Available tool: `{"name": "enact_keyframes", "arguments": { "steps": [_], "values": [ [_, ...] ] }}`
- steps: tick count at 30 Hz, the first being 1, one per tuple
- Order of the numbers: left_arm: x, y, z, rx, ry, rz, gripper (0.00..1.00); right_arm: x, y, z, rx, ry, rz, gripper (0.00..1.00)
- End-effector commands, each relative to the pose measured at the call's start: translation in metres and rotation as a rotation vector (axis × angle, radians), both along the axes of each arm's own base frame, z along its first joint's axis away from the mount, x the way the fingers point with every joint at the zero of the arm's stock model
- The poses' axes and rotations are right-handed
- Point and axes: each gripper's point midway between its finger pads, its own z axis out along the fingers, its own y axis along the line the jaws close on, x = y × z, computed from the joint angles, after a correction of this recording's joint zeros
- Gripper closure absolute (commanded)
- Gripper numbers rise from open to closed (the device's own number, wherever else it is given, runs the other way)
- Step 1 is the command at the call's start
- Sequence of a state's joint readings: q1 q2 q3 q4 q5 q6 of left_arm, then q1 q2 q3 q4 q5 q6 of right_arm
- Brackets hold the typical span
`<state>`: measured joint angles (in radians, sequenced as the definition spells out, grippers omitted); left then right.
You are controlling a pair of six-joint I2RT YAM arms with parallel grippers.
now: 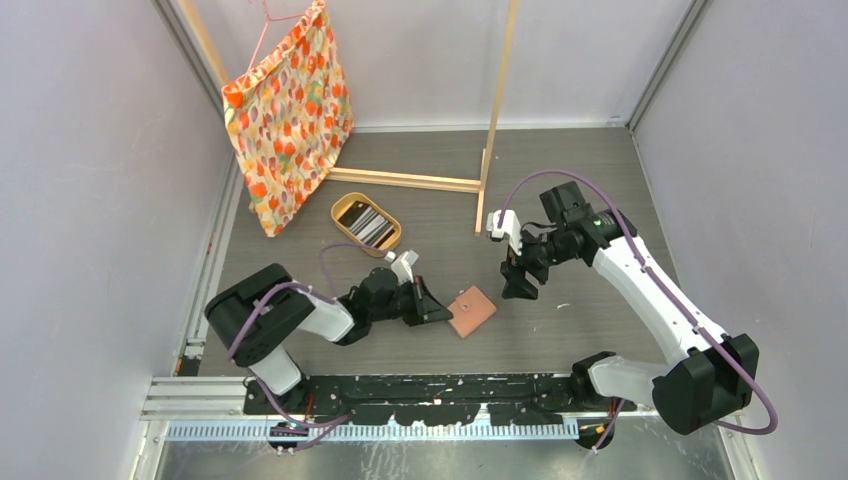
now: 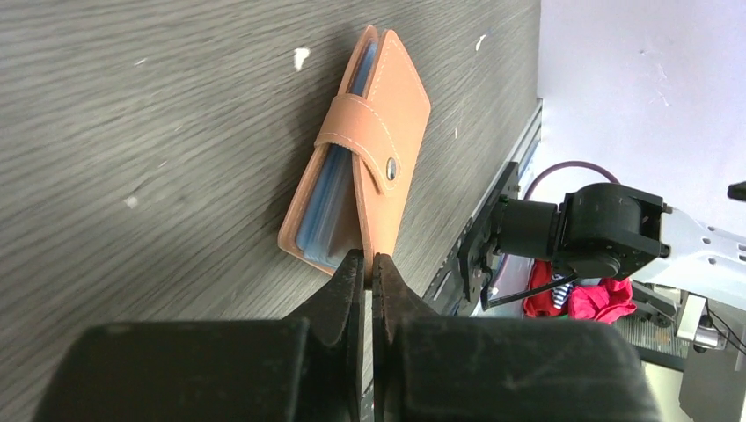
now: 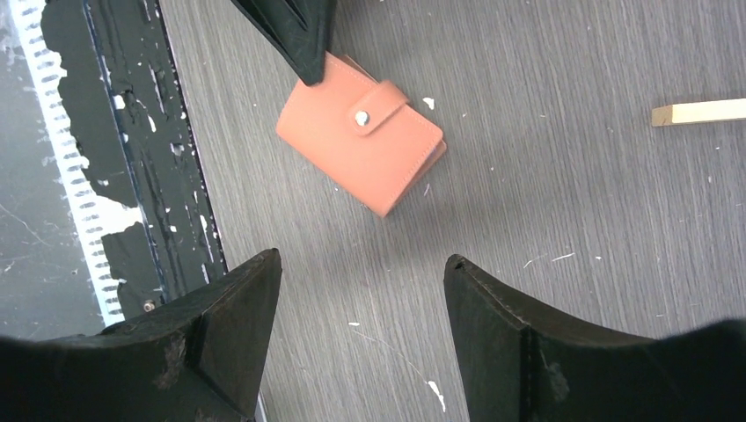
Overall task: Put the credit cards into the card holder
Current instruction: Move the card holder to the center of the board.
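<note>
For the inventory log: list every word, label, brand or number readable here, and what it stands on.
None can be read.
The wallet: plain leather, blank snap.
The cards in the tray: too small to read.
The bag: printed pattern, no words.

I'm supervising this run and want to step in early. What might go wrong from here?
The card holder has its snap tab fastened, and the left claw is shut right at its edge: a push may just slide it along the table. The right claw hangs open, touching nothing, so nothing steadies the card holder.
</note>
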<state>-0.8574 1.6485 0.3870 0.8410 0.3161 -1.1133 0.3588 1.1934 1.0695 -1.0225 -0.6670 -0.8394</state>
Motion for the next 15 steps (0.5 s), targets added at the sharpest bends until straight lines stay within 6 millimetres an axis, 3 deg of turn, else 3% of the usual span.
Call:
{"name": "enact_keyframes", "arguments": {
  "steps": [1,7,8,9,11,12,13,15],
  "values": [
    [0.007,0.023,0.007,0.022,-0.035,0.059,1.00,0.008,0.002,0.010,0.034,-0.028,-0.044,0.28],
    [0.012,0.077,0.018,0.103,-0.030,0.194,1.00,0.015,-0.002,0.005,0.021,-0.029,-0.077,0.28],
    [0.007,0.095,0.010,0.169,0.007,0.237,1.00,0.015,-0.003,0.005,0.019,-0.028,-0.080,0.28],
    [0.013,0.106,0.021,0.167,-0.027,0.294,1.00,0.015,-0.003,0.005,0.018,-0.028,-0.081,0.28],
    [0.007,0.145,0.016,0.278,-0.002,0.408,1.00,0.017,-0.003,0.003,0.013,-0.027,-0.088,0.29],
    [0.014,0.166,0.031,0.286,-0.056,0.511,1.00,0.018,-0.004,0.002,0.008,-0.027,-0.095,0.29],
    [0.008,0.180,0.026,0.333,-0.042,0.539,1.00,0.019,-0.004,0.001,0.005,-0.025,-0.097,0.29],
    [0.011,0.208,0.042,0.331,-0.106,0.642,1.00,0.019,-0.005,-0.001,-0.001,-0.020,-0.101,0.29]
  ]
}}
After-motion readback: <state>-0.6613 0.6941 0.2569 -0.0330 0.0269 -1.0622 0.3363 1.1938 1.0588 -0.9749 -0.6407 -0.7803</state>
